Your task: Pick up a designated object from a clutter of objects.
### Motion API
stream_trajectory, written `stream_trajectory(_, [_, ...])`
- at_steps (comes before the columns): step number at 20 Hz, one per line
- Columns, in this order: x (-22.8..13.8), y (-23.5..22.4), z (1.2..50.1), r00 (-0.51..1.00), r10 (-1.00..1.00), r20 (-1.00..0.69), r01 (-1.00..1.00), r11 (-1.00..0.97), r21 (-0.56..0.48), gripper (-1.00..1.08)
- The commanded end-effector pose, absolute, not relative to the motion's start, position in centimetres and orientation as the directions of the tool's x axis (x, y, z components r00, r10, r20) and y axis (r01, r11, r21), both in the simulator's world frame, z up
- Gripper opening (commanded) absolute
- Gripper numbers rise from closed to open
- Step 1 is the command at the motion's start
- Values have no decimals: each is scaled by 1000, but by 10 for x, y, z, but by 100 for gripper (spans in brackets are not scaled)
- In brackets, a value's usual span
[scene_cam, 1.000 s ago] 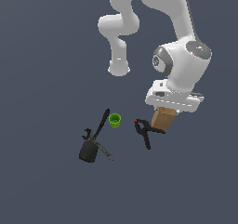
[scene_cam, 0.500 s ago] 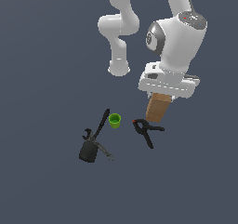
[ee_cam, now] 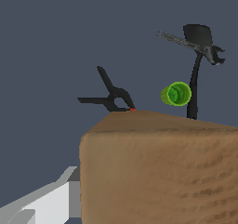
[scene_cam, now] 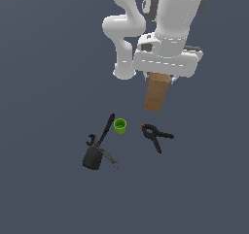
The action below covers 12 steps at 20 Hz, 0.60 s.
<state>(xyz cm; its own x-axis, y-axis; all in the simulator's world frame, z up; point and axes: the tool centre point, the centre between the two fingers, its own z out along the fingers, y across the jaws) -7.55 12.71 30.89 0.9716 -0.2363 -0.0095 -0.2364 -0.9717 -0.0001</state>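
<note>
The exterior view shows the brown box (scene_cam: pixel 157 91) hanging under the white gripper (scene_cam: pixel 160 77), clear of the floor and above the rest of the items. Its upper end is hidden behind the gripper body, so only the tips of the fingers can be seen there. The box tilts slightly, lower end toward the exterior view's left.

Below it lie the green cup (scene_cam: pixel 120 126), the black clamp (scene_cam: pixel 156 136) with its red tip, the black block (scene_cam: pixel 92 158) and a thin dark tool (scene_cam: pixel 105 129) — all apart from the box. The cup sits between the tool and the clamp.

The wrist view gives a closer look: the box fills the near field, and one pale finger (ee_cam: pixel 49 202) lies against its side. The opposite finger is out of frame. The claw reads as clamped on the box. The clamp, cup and block appear beyond the box's far edge.

Against the frame half a second earlier, the box and gripper stand higher above the clutter — the other items lie as before.
</note>
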Motion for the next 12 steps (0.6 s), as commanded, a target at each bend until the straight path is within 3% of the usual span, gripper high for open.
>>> stream_trajectory(1, [-84,113,337,972,-236,-2,-236,-972,-5,-100])
stream_trajectory(12, [-120,55,437,972,-237,-2,-237,-972,-4,-100])
